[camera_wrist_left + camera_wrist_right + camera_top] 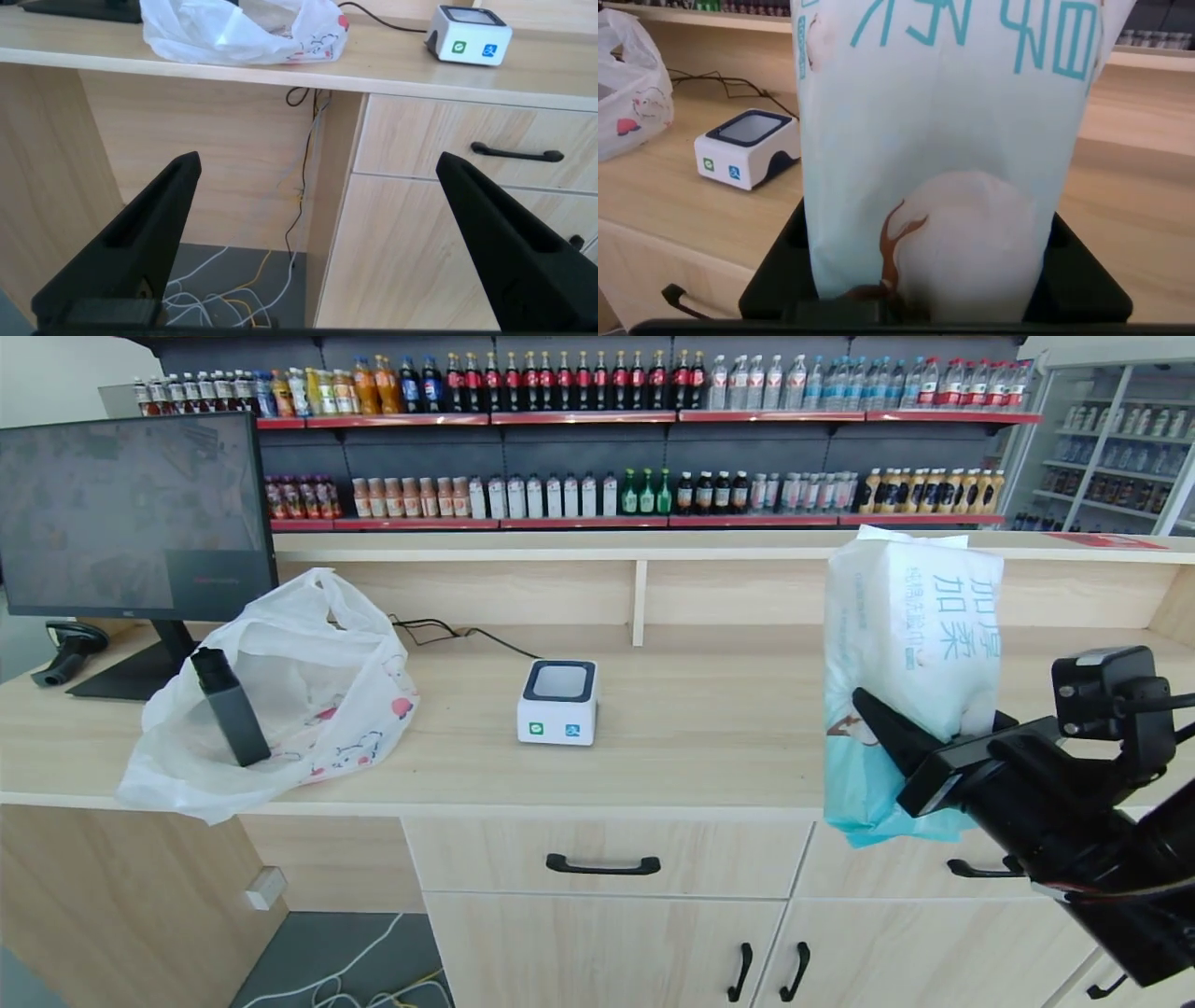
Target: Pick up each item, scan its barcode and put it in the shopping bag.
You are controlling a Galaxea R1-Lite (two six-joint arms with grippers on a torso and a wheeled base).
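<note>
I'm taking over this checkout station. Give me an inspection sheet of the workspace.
Surface: light wooden counter.
Job's things: tissue pack held upright above the counter; white scanner box mid-counter; shopping bag at left, a dark grey upright item in its mouth.
Clutter: monitor and handheld scanner at far left.
Pincers: right pincer shut on the tissue pack; left pincer open, low before the cabinet front.
Cables: black lead behind the scanner box; loose wires under the counter.
Surroundings: shelves of bottled drinks, glass-door fridge.
</note>
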